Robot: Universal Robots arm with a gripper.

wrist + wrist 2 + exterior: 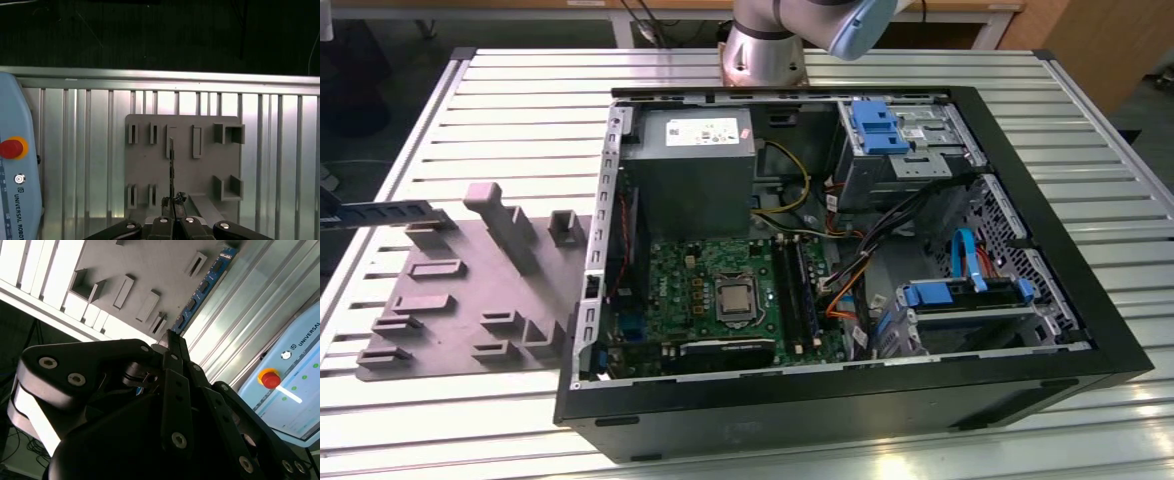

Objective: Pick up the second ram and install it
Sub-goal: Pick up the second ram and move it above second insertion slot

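Observation:
My gripper (pixel 172 204) is shut on the second ram (pixel 171 167), a long, narrow, dark stick seen edge-on in the first wrist view. It hangs above the grey moulded tray (pixel 150 170). In the second wrist view the second ram (pixel 200 290) sticks out past the gripper (pixel 169 340) and shows its row of small chips. In the exterior view the second ram (pixel 387 212) reaches in level from the exterior view's left edge, over the tray's (pixel 454 300) far corner. The green board (pixel 720 290) with its long black slots (pixel 795 290) lies inside the open computer case.
The open black case (pixel 854 400) takes up the middle and the exterior view's right of the slatted metal table (pixel 520 100). Inside are a grey power supply (pixel 687 150), blue drive brackets (pixel 878 125) and loose cables (pixel 847 280). The arm's base (pixel 767 50) stands behind the case. A control pendant with a red button (pixel 11 148) lies beside the tray.

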